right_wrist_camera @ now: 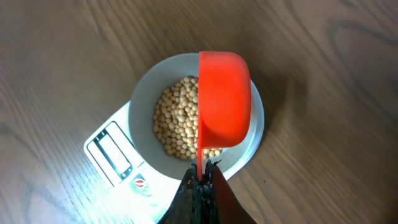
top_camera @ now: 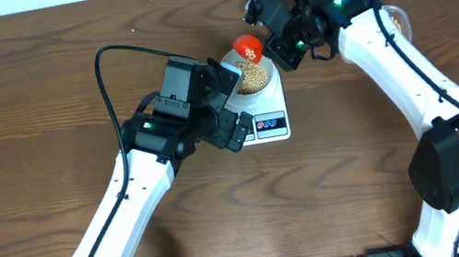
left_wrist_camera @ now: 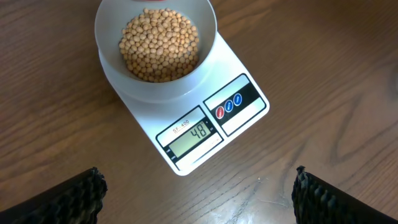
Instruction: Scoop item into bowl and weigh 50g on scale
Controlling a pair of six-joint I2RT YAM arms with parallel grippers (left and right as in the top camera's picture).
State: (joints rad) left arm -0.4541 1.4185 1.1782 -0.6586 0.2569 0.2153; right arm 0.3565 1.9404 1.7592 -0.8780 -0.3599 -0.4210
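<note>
The pale bowl (left_wrist_camera: pixel 208 37) stands on the white scale (left_wrist_camera: pixel 245 115), and tan beans (left_wrist_camera: pixel 160 43) cover its bottom. The scale's display (left_wrist_camera: pixel 194 132) reads 48. My right gripper (right_wrist_camera: pixel 202 180) is shut on the thin handle of a red scoop (right_wrist_camera: pixel 224 99). The scoop is tipped on its side over the right half of the bowl (right_wrist_camera: pixel 146 93), above the beans (right_wrist_camera: pixel 177 124). My left gripper (left_wrist_camera: pixel 199 199) is open and empty above the left edge of the scale. From overhead, the scoop (top_camera: pixel 248 48) hangs at the bowl's far edge.
A clear tub (top_camera: pixel 397 21) holding more beans sits at the back right, mostly behind my right arm. Both arms flank the scale (top_camera: pixel 271 124), and a black cable (top_camera: pixel 104 75) loops over the wooden table behind the left arm.
</note>
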